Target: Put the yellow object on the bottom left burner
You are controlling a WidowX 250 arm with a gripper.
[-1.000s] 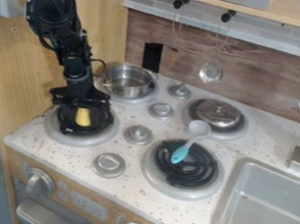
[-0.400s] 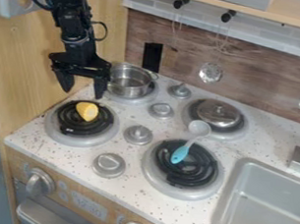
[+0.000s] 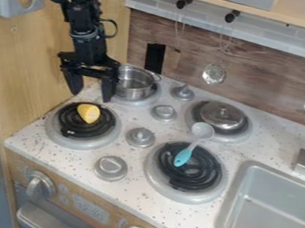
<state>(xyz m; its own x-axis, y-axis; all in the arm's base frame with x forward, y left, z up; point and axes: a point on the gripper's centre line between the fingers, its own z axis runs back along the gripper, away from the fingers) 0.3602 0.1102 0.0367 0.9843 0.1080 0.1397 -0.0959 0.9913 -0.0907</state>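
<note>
In the camera view, the gripper (image 3: 91, 96) hangs at the left of the frame, jaws wide and holding nothing. The yellow piece (image 3: 88, 113) lies on the left burner (image 3: 80, 129), just below the jaws in frame and apart from them, its long axis roughly left-right. The placing looks done; backing away upward should avoid nudging it.

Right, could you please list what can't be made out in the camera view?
Camera view, now:
- Silver metal pot, left side: hidden by the black gripper.
- Underneath the shiny metal lid: covered by it.
- Grey sink, far right: cut off by the right edge.
- Pale front panel, markings: too small.
</note>
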